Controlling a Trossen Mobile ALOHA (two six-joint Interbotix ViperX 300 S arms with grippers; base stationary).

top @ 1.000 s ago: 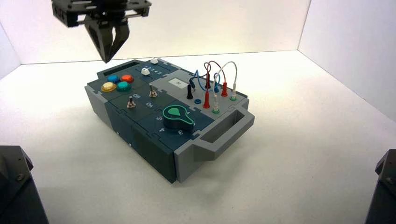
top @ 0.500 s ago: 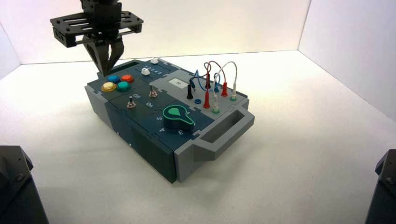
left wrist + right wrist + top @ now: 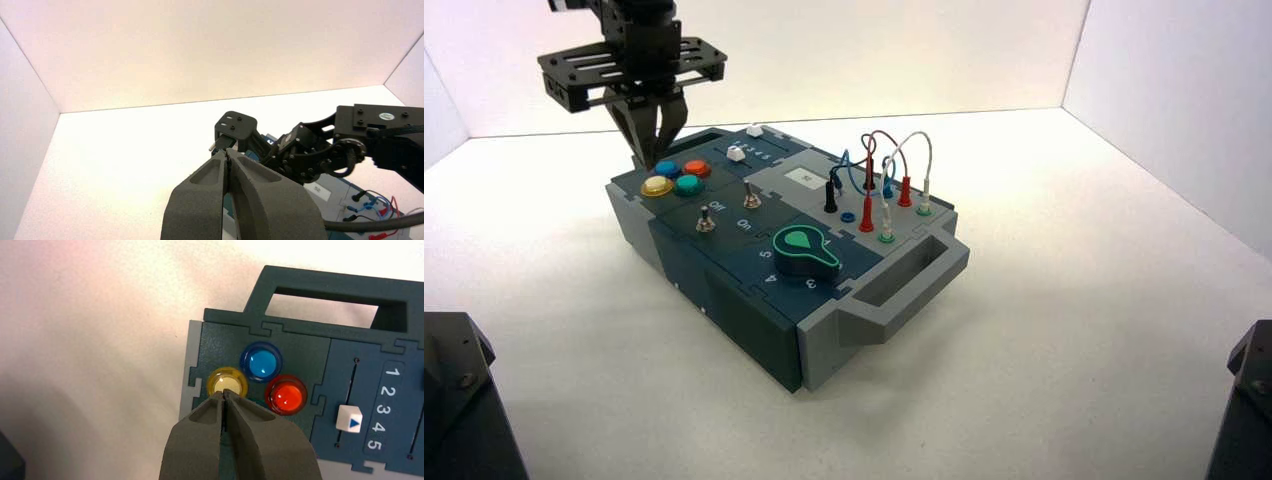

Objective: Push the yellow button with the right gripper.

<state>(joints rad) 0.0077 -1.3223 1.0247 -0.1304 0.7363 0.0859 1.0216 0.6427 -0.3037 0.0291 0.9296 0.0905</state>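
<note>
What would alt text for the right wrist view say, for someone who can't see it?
The right gripper's closed fingertips point at the yellow button, beside blue and red buttons; a white slider sits near numbers 1 to 5.

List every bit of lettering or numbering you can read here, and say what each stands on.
"1 2 3 4 5": beside the slot of the white slider on the blue panel, printed one below another.
"Off" and "On": by the toggle switches.
"3", "4" and "5": around the green-outlined knob.
The markings on the small light display and the arm's round sticker, are too small to read surely.
</note>
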